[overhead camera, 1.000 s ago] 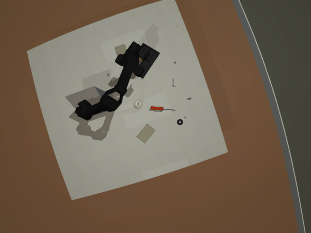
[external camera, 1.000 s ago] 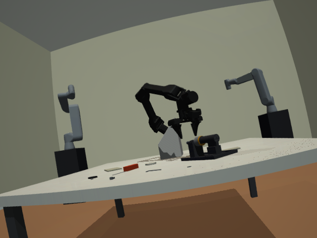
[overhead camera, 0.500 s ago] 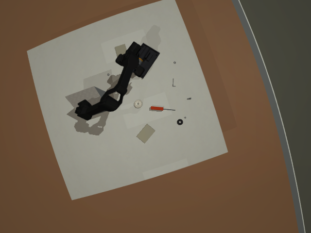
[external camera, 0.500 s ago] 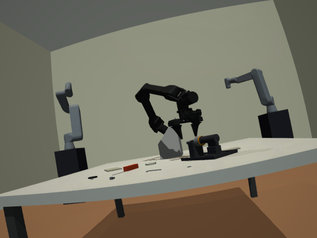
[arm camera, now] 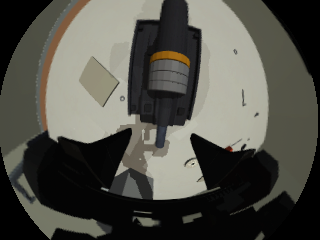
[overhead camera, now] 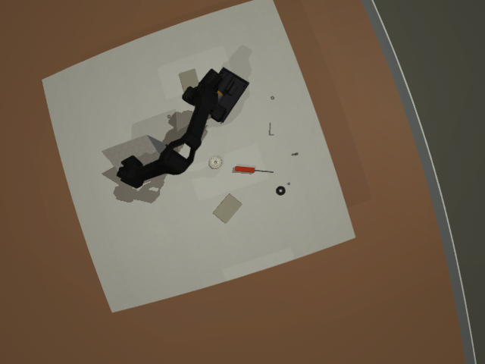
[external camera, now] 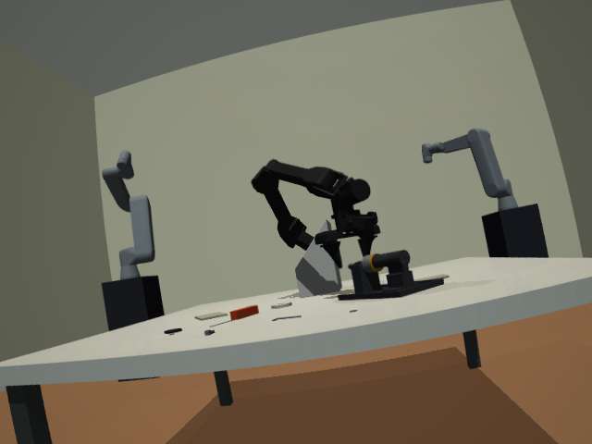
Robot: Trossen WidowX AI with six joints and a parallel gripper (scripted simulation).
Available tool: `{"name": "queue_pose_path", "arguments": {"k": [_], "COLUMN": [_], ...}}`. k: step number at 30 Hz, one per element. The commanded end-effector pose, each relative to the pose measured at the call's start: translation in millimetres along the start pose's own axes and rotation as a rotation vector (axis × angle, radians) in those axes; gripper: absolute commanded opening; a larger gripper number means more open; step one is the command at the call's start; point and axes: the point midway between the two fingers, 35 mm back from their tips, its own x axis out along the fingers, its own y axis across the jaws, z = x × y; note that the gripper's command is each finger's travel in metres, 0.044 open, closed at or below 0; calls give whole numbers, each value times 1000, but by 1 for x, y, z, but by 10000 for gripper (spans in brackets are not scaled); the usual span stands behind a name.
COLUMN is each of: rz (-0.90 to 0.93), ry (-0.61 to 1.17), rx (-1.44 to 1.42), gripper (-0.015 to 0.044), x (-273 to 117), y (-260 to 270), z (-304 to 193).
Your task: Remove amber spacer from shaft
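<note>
The dark cylindrical housing [arm camera: 173, 25] [external camera: 390, 260] stands on a black base plate [arm camera: 135, 65] [external camera: 415, 288]. The amber spacer [arm camera: 170, 58] [external camera: 374, 262] [overhead camera: 220, 93] sits against the housing's end. Several grey spacers [arm camera: 168, 77] follow it in a stack, touching one another, up to a dark support. The shaft's blue-grey end [arm camera: 160, 137] sticks out past the support. My gripper [arm camera: 162, 134] [external camera: 352, 260] is open, its fingers apart on either side of the shaft end, with nothing between them touching. In the top view the arm hides the fingers.
A grey wedge-shaped block [external camera: 317, 272] [overhead camera: 131, 150] stands beside the arm's base. A red screwdriver [overhead camera: 245, 169] [external camera: 244, 312], a pale round disc [overhead camera: 214, 161], a black ring [overhead camera: 280, 190], a hex key [overhead camera: 270, 129] and beige plates [overhead camera: 226, 208] [arm camera: 99, 81] lie on the table.
</note>
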Motion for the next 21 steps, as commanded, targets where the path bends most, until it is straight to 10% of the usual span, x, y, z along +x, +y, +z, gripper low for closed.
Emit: {"name": "queue_pose_path", "arguments": {"k": [1,21], "rz": [-4,-5], "ry": [11,12], "rx": [-9,-9], "gripper": [440,440], "x": [11,18], "y": [1,1], "z": [-3,-4]}}
